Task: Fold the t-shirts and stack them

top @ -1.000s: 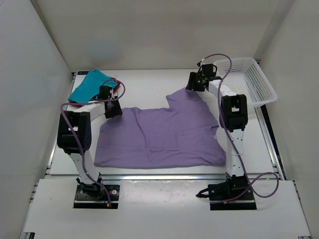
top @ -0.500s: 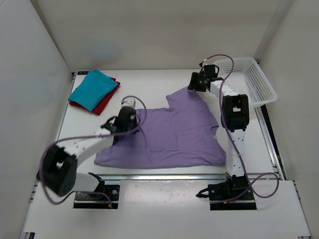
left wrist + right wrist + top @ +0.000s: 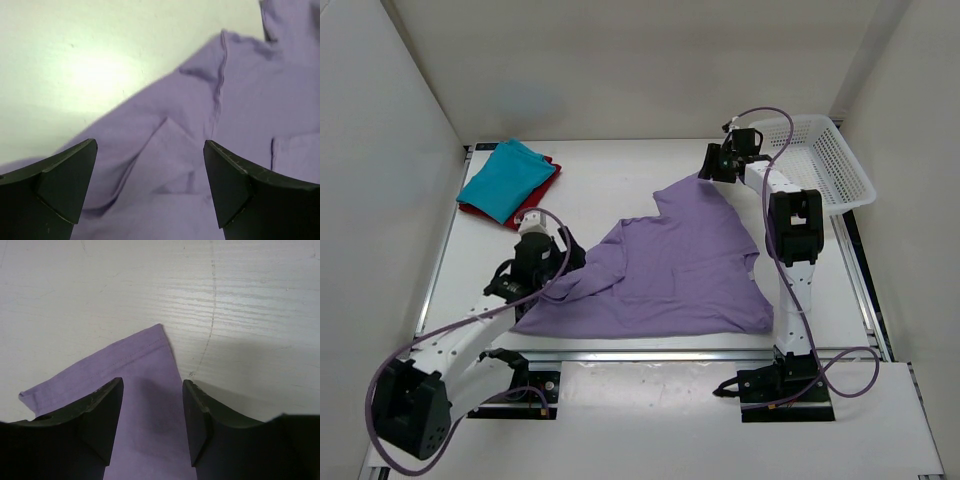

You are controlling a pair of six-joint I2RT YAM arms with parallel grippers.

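Left tool [image 3: 150, 150] wide open over soft lavender t-shirt [image 3: 670, 270]; right tool [image 3: 152, 385] open, straddling sleeve corner [image 3: 152, 337]. We guess both lining up for fold.

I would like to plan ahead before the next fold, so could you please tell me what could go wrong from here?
1. The lavender shirt lies rumpled and slanted along its left side, under the open left hand; folding from there may leave a lopsided, creased bundle.
2. The open right hand straddles only the sleeve tip; closing there may catch too little cloth, which could slip out on a pull.
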